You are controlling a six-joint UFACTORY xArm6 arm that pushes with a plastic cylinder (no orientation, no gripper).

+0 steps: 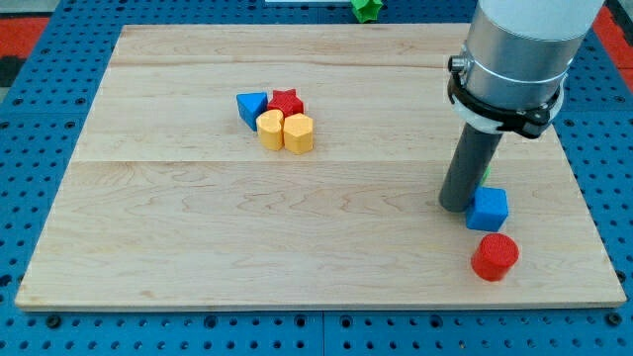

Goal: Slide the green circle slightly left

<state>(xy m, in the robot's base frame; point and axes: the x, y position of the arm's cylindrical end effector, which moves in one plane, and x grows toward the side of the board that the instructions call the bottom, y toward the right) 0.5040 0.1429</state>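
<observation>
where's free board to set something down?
Free: the whole view's left and bottom of the board, plus the middle between the blue triangle cluster and my rod. Crowded: the view's right by the blue cube and red cylinder.

Pale wooden worktop (198, 247); blue triangle (251, 106), red star (288, 101), two yellow blocks (285, 132), blue cube (488, 209), red cylinder (495, 257), green block (367, 8) off the board's top edge.
</observation>
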